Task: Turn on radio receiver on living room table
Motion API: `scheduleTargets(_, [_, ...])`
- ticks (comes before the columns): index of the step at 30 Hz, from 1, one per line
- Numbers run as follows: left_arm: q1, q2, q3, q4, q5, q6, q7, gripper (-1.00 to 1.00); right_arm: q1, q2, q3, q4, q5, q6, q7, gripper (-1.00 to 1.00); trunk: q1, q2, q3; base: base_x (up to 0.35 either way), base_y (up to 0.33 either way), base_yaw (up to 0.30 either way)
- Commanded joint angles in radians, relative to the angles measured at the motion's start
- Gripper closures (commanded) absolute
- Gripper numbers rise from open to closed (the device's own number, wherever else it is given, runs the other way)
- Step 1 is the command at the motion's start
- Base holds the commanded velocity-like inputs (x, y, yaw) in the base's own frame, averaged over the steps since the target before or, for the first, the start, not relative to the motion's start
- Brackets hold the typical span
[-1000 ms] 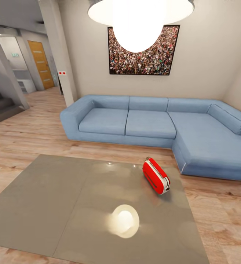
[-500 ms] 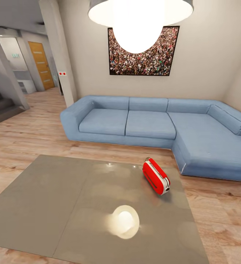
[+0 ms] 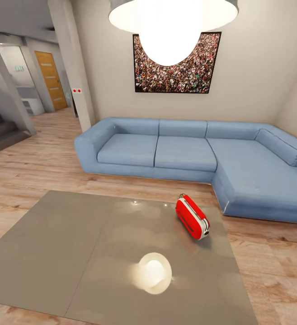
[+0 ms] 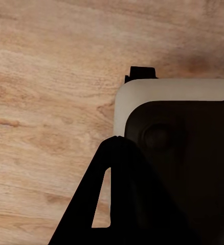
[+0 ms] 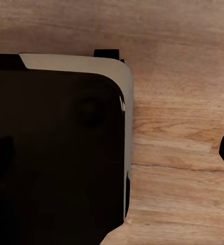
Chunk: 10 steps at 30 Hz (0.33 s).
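The radio [image 3: 192, 216] sits lower right of centre in the head view, lying near the far right edge of the table [image 3: 76, 253], with the sofa [image 3: 184, 153] behind it. Both wrist cams look down at the wood floor [image 4: 45, 87] past the robot's base [image 5: 56, 153], and I can't tell whether either set of jaws is open. Risk imo: a clumsy reach for the dial could shove it off that edge.

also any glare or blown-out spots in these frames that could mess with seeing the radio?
Head view: the pendant lamp is blown out white, and its reflection glares on the glossy table, clear of the radio receiver, which reads sharp with a soft shadow at its base. Both wrist views: evenly lit wood floor, dark robot parts nearly featureless.
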Motion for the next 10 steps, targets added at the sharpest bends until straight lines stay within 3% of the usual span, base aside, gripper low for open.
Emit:
scheduleTargets(1, [0.0, 0.0, 0.0, 0.0, 0.0, 0.0, 0.0, 1.0, 0.0, 0.0, 0.0, 0.0, 0.0, 0.0, 0.0, -1.0, 0.0, 0.0, 0.0, 0.0, 0.0, 0.0])
scheduleTargets(10, [0.0, 0.0, 0.0, 0.0, 0.0, 0.0, 0.0, 1.0, -0.001, 0.0, 0.0, 0.0, -0.002, 0.0, -0.001, -1.0, 0.0, 0.0, 0.0, 0.0, 0.0, 0.0])
